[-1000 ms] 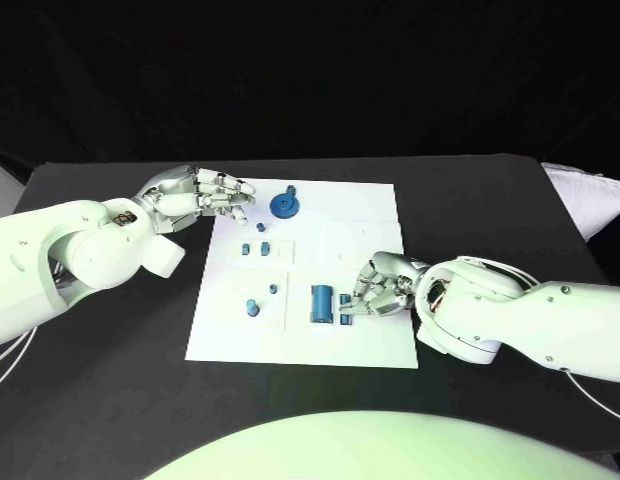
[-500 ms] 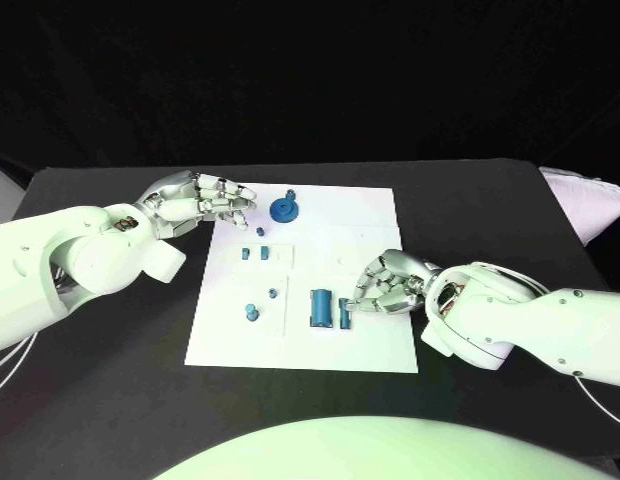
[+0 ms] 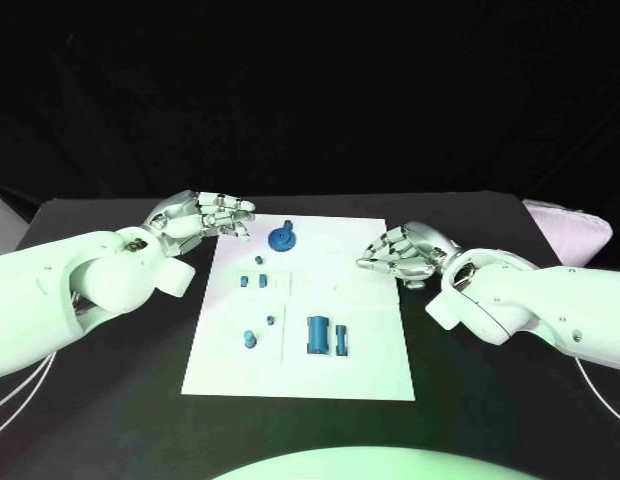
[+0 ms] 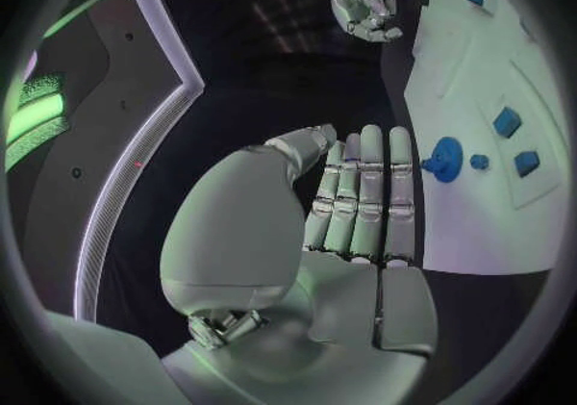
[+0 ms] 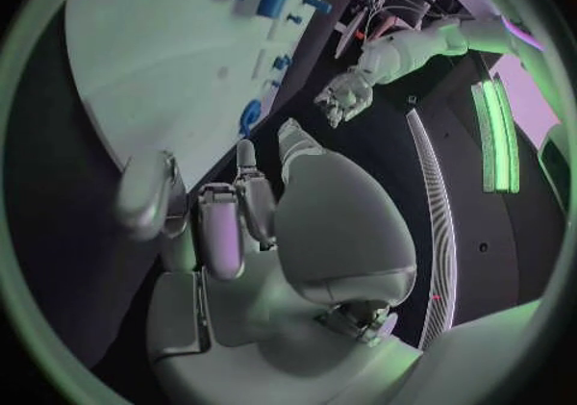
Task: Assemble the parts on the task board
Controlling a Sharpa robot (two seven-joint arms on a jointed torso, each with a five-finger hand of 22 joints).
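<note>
Hovering at the far left corner of the task board (image 3: 353, 300) now, the left hand (image 3: 202, 215), fingers loosely curled, straight and side by side in the wrist view, grasping nothing. Hanging over the board's right edge opposite, the right hand (image 3: 401, 251), fingers curled in on themselves, nothing caught in them. Lying flat mid-table, the white board, carrying the blue parts: sitting near the far edge just beside the left hand, a round disc part (image 3: 281, 238); resting below it, two small square parts (image 3: 253, 281); lying side by side nearer the robot, a larger block (image 3: 317, 333) and a slim bar (image 3: 342, 338); sitting to their left, a small rounded piece (image 3: 250, 340).
</note>
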